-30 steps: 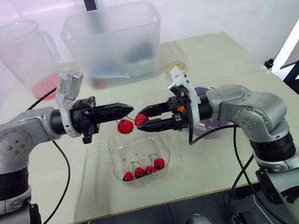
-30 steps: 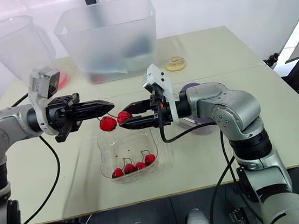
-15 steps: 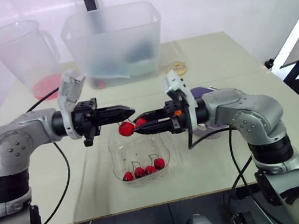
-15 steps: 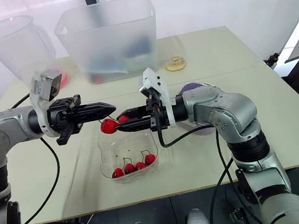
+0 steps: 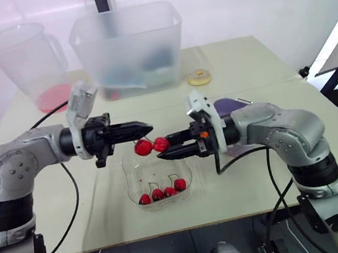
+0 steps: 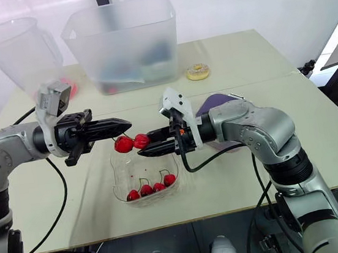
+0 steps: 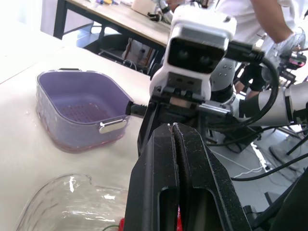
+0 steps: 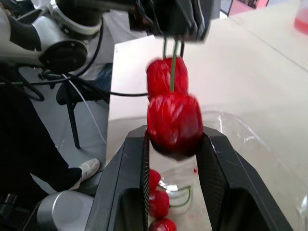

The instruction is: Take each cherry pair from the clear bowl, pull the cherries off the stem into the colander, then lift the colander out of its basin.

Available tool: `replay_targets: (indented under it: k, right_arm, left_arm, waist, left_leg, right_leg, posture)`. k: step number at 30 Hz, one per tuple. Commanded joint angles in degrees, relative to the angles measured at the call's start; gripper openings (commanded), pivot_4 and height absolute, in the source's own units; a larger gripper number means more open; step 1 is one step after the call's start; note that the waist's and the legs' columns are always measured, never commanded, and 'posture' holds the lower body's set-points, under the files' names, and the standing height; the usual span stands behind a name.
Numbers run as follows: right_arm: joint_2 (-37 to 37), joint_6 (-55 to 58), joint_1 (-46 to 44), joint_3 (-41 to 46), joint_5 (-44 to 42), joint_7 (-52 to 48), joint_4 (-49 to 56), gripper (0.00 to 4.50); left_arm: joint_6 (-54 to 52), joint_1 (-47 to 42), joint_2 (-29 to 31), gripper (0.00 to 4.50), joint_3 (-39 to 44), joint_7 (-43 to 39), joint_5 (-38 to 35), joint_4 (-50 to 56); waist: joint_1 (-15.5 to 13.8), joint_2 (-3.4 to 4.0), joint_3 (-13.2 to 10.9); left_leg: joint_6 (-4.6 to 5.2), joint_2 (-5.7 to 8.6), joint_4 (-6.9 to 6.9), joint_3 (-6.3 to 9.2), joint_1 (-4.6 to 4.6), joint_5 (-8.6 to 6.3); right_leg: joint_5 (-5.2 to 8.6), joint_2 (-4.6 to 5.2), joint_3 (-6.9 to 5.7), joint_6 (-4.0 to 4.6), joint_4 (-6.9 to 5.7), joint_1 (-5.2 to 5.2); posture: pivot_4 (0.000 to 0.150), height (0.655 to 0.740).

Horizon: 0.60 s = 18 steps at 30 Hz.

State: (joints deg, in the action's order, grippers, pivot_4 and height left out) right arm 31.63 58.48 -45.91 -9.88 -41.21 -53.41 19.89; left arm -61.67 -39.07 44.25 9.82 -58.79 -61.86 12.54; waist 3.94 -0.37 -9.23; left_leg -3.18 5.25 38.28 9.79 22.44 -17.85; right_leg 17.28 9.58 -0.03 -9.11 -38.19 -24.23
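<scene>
- My left gripper point(image 5: 149, 128) is clamped tight on the stem point(image 8: 172, 72) of a cherry pair point(image 5: 151, 145), held in the air above the clear bowl point(image 5: 186, 175).
- My right gripper point(image 5: 162, 148) has one cherry point(image 8: 174, 124) only at its fingertips — not squarely between them.
- The colander point(image 7: 82, 111) sits beside my right forearm, not beneath the pair.
- Recommended: seat the cherry between the right fingers, pull straight along the stem, left clamp firm, right squeeze light — then carry the freed cherry over the colander before letting go.
</scene>
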Motion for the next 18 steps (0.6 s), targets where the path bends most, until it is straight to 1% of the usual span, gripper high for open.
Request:
replay_targets:
  k: [1, 8, 11, 13, 16, 18]
  right_arm:
    - [-0.06, -1.33, -0.3, 1.83, -0.58, 0.24, 0.45, 1.41]
    - [-0.21, -2.9, -0.54, 2.46, -0.54, -0.05, 0.5, 1.41]
    - [-0.97, -1.88, -1.29, 4.02, -3.01, -0.01, 0.68, 1.41]
    - [-1.51, -1.29, -1.73, 4.68, -4.22, 0.41, 0.64, 1.98]
    - [-1.39, -0.82, -1.9, 4.28, -4.88, 0.32, 1.27, 3.19]
    - [-1.38, -0.77, -1.89, 3.72, -4.63, 0.51, 1.37, 3.19]
  left_arm:
    - [0.91, -0.8, 0.28, 0.0, 0.91, -0.32, -0.86, 1.49]
    - [0.88, -1.27, -0.1, 0.0, 0.48, -0.23, -0.8, 1.3]
    - [0.93, -1.33, -0.15, 0.0, 0.29, -0.33, -0.66, 1.28]
    - [1.13, -1.42, -0.24, 0.0, 0.05, -0.44, -0.35, 1.14]
    - [1.35, -1.68, -0.65, 0.0, -0.04, -0.2, 0.03, 0.58]
    - [1.33, -1.64, -0.8, 0.0, 0.02, -0.29, 0.03, 0.53]
  waist:
    - [0.0, 0.0, 0.0]
    - [-0.02, 0.0, 0.0]
    - [-0.01, 0.0, 0.0]
    - [0.0, 0.0, 0.0]
    - [-0.03, 0.0, 0.0]
    - [-0.03, 0.0, 0.0]
  left_leg:
    - [0.0, 0.0, 0.0, 0.0, 0.0, 0.0]
    - [0.0, 0.0, 0.0, 0.0, 0.0, 0.0]
    - [0.0, 0.0, 0.0, 0.0, 0.0, 0.0]
    - [0.0, -0.01, 0.0, 0.0, 0.0, 0.0]
    - [0.0, -0.01, 0.0, 0.0, 0.0, 0.0]
    - [0.0, -0.01, 0.01, 0.01, 0.0, 0.0]
  right_leg:
    - [0.0, 0.0, 0.0, 0.0, 0.0, 0.0]
    - [0.0, 0.0, 0.0, 0.0, 0.0, 0.0]
    - [0.0, 0.0, 0.0, 0.0, 0.0, 0.0]
    - [0.0, 0.0, 0.0, 0.0, 0.0, 0.0]
    - [0.0, 0.0, 0.0, 0.0, 0.0, 0.0]
    - [0.0, 0.0, 0.0, 0.0, 0.0, 0.0]
  posture:
    - [0.15, 0.74]
    - [0.15, 0.74]
    - [0.15, 0.74]
    - [0.15, 0.74]
    - [0.15, 0.74]
    - [0.15, 0.74]
